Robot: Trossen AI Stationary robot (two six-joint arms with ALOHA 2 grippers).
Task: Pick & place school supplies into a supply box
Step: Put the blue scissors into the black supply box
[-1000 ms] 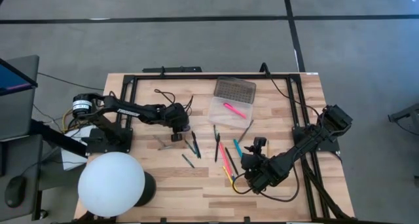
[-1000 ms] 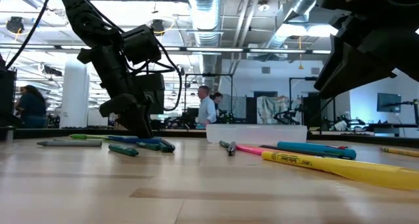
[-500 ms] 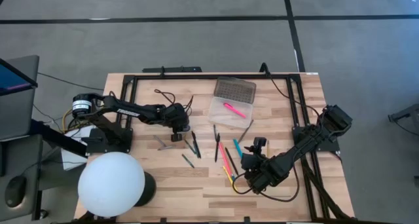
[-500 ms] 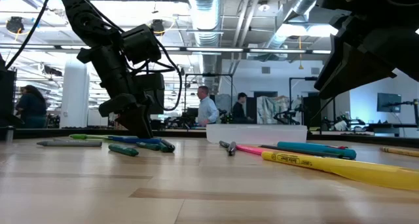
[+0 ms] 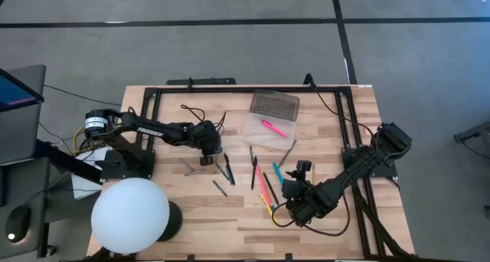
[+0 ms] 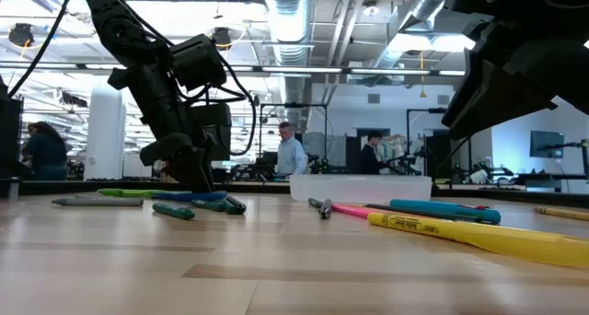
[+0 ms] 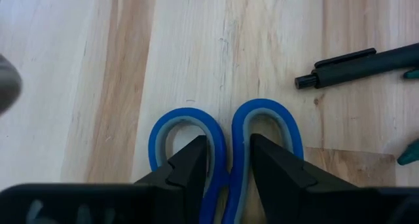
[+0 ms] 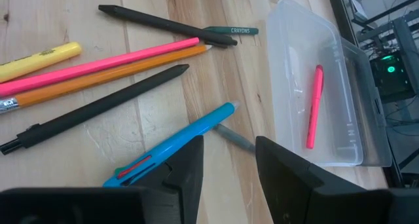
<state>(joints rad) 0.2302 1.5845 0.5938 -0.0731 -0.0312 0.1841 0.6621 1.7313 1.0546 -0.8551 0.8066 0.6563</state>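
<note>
Blue-handled scissors lie flat on the wooden table. My left gripper slants down onto their handles at the table's left centre, fingers open. Loose pens, pencils and markers lie scattered at the table's middle. The supply box stands toward the far edge, its base holding one pink pen, its dotted lid lying open behind it. My right gripper hovers open above a blue pen and a grey pencil, near the front right. My left gripper comes at the scissors' handles from above on a slant. One fingertip stands in each finger loop, with the loops' inner rims between the two fingers. Whether the fingers touch those rims I cannot tell. The scissors lie flat on the table.
A black pen lies just beyond the scissors. A yellow highlighter and pink pencil lie by my right gripper. A white globe lamp stands at the front left corner. A black frame and cables run along the far edge.
</note>
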